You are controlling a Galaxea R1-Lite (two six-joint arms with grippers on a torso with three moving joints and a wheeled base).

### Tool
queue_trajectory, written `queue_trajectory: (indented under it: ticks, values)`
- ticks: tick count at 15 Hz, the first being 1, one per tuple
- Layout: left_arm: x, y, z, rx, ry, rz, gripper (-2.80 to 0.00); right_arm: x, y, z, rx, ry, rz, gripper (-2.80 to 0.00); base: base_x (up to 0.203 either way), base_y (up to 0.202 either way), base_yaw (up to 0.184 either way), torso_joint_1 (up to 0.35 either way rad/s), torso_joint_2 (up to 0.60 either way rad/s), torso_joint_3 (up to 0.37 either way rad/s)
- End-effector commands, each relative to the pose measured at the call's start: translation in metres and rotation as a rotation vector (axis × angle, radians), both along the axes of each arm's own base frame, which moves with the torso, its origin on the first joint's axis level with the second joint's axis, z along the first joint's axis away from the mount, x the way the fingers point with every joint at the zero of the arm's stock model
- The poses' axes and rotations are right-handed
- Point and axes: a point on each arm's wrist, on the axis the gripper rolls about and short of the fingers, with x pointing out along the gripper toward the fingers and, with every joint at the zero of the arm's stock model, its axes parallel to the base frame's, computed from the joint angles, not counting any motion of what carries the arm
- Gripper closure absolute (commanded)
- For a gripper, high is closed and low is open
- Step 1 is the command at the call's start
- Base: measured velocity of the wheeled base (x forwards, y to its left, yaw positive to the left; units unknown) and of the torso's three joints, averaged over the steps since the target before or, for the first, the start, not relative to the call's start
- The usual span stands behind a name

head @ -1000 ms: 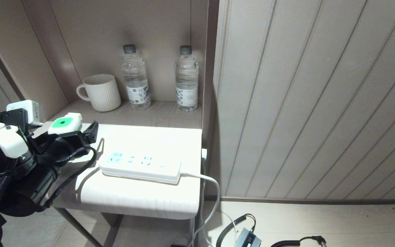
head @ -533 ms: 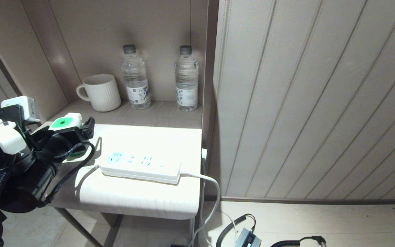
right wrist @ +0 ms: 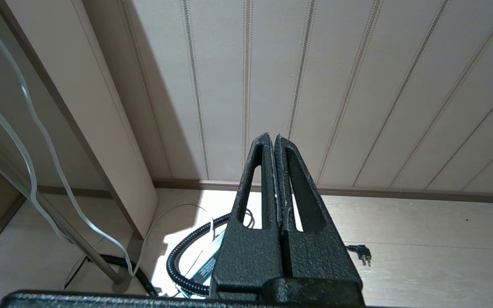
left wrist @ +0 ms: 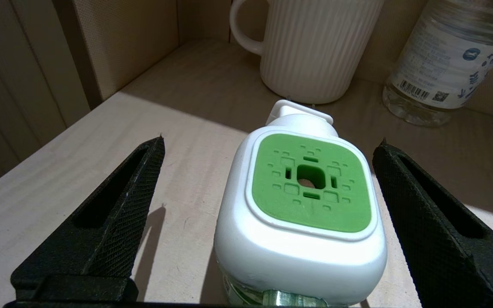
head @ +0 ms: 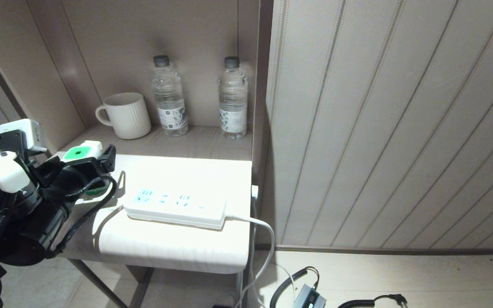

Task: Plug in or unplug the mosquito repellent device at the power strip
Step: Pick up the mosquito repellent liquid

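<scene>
1. The mosquito repellent device stands upright near the table's left edge, unplugged.
2. The left hand straddles it, fingers spread wide, touching nothing.
3. The power strip lies mid-table, well apart from the device.
4. The right hand, fingers together, hangs over the floor.

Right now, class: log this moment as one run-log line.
left gripper: open, straddling mosquito repellent device, not gripping | device: upright on table, unplugged | power strip: sockets empty | right gripper: shut, parked
</scene>
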Motion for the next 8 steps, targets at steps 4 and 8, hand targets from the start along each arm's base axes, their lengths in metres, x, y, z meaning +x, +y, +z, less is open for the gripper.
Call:
queue_trajectory:
  ticks: [4, 8]
  values:
    - [-0.0003, 0.0002, 0.0014, -0.005, -0.009, 0.009, 0.00, 0.0001, 0.0000, 0.0000, 0.000, 0.001, 0.001, 0.00, 0.000, 0.000, 0.000, 0.000, 0.00, 0.000]
    - [-0.0021, 0.0005, 0.0035, -0.008, -0.018, 0.007, 0.00, 0.0000, 0.0000, 0.0000, 0.001, 0.000, 0.000, 0.00, 0.000, 0.000, 0.000, 0.000, 0.00, 0.000]
